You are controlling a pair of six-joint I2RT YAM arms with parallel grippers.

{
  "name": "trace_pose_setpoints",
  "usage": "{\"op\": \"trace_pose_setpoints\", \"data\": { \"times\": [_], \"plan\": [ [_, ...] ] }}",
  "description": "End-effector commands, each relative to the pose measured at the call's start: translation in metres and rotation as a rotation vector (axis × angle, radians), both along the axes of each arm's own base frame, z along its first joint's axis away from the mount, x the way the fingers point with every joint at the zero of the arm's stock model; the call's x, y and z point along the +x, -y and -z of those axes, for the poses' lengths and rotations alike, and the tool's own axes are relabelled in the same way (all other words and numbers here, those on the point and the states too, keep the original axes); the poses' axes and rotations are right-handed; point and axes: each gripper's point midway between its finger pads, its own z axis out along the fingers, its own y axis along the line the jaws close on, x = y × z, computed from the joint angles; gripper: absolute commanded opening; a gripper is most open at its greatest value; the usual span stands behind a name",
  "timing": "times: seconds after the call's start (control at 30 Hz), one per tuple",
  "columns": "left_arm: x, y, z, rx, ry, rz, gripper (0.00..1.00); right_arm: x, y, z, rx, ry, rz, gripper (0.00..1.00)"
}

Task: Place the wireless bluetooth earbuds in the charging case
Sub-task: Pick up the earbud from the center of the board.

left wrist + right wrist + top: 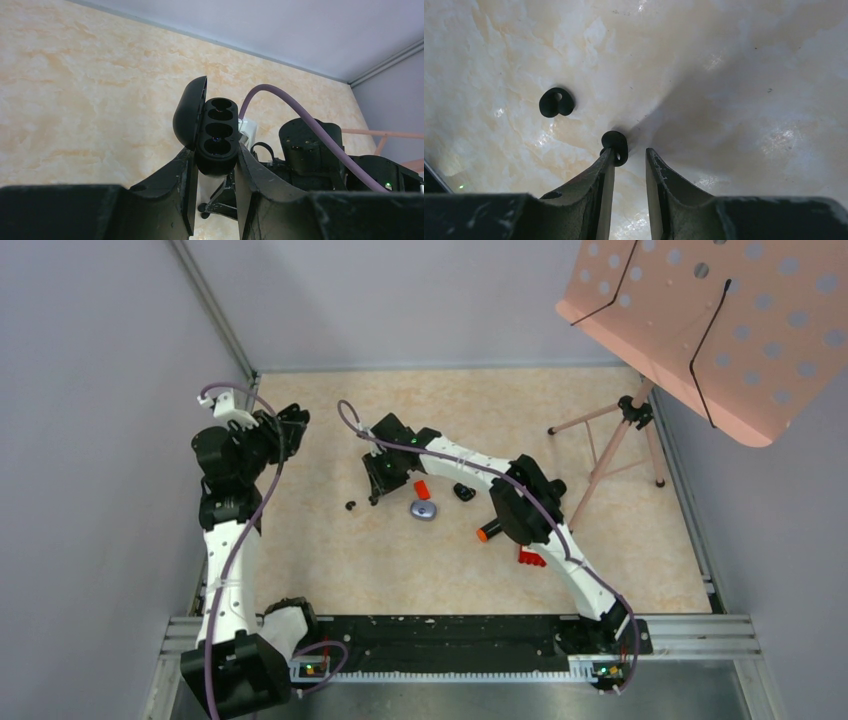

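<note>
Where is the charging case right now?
In the left wrist view, the charging case sits clamped in the left claw, lid open, at the table's left side.

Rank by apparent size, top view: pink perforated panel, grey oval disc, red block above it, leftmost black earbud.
1. pink perforated panel (raised, nearer camera)
2. grey oval disc
3. red block, only slightly smaller
4. leftmost black earbud

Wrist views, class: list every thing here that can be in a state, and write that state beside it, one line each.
case: lid open, sockets look empty, held off the table
left gripper: shut on case
right gripper: open, nothing between its fingers
near earbud: lying on the table at one fingertip, not gripped
far earbud: lying loose on the table, out of the case
</note>
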Motion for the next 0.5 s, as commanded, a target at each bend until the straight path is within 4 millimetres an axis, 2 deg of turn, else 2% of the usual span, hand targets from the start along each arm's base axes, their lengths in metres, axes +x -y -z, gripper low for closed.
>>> {"op": "trace_pose_setpoints", "data": {
  "times": [0.0,0.07,0.27,0.37,0.47],
  "plan": [
    [0.001,-0.002,-0.014,0.005,0.066,-0.005,0.0,-0.008,-0.013,-0.002,0.0,0.024,-0.041,0.28],
    [0.001,-0.002,-0.013,0.004,0.068,-0.005,0.0,-0.01,-0.014,-0.004,0.008,0.019,-0.048,0.24],
    [0.001,-0.001,-0.012,0.004,0.068,-0.002,0.0,-0.01,-0.019,-0.01,0.029,0.024,-0.068,0.0],
    [0.002,0.0,-0.011,0.003,0.068,0.005,0.0,-0.008,-0.02,-0.019,0.044,0.051,-0.082,0.0],
    [0.004,0.002,-0.009,0.005,0.08,0.028,0.0,0.0,-0.016,-0.042,0.055,0.124,-0.106,0.0]
  ]
}}
